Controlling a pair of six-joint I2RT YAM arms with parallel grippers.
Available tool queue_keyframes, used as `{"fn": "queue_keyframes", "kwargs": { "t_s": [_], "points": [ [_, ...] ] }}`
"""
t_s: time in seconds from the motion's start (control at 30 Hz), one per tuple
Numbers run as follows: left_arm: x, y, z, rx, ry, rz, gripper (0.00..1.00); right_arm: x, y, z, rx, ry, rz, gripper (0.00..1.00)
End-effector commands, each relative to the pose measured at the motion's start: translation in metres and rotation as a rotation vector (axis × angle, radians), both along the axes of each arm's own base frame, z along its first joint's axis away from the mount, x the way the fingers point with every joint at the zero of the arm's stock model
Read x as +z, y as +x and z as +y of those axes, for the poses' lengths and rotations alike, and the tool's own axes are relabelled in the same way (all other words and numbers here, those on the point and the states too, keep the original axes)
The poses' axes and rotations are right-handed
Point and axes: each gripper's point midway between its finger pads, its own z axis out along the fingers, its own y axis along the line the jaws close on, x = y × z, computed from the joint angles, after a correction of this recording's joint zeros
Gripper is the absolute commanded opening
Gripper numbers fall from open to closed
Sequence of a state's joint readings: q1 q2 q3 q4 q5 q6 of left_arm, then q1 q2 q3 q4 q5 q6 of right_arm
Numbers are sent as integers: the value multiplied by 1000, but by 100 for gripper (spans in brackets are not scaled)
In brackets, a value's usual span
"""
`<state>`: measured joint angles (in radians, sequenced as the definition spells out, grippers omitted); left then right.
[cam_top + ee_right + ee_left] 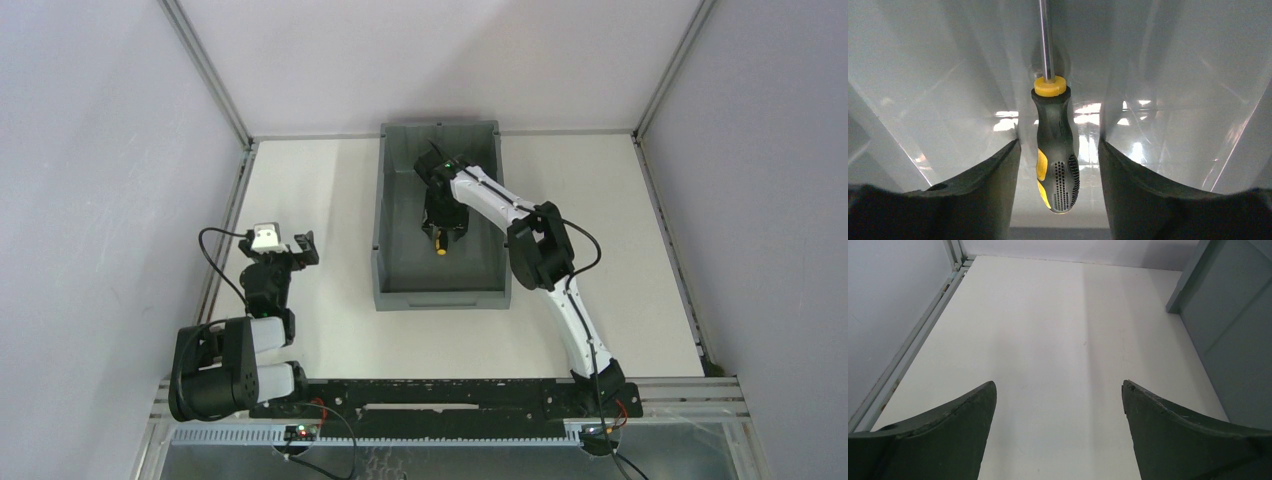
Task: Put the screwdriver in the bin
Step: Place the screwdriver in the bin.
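Observation:
The grey bin point(440, 298) stands at the middle back of the table. The screwdriver point(438, 242) lies on the bin's floor, its black-and-yellow handle towards the near wall. In the right wrist view the screwdriver point(1055, 150) lies between my fingers, with a gap on each side of the handle and its shaft pointing away. My right gripper point(443, 222) is down inside the bin, open around the handle and not touching it point(1059, 146). My left gripper point(290, 248) is open and empty over the table, left of the bin point(1059, 387).
The bin's outer wall point(1228, 325) stands to the right of my left gripper. A metal frame rail point(913, 340) runs along the table's left edge. Grey enclosure walls stand on three sides.

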<state>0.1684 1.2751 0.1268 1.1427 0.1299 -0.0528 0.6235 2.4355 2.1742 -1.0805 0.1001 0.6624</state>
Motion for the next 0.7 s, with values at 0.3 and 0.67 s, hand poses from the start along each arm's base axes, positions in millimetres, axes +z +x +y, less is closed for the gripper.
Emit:
{"fn": "queue_keyframes", "kwargs": {
  "t_s": [0.3,0.67],
  "points": [
    [15,4,2,8,21,-48,100,130,22,2,92,63,-308,89],
    [16,4,2,8,23,-50,100,252,34,-10,197,71,-638,100]
  ]
}}
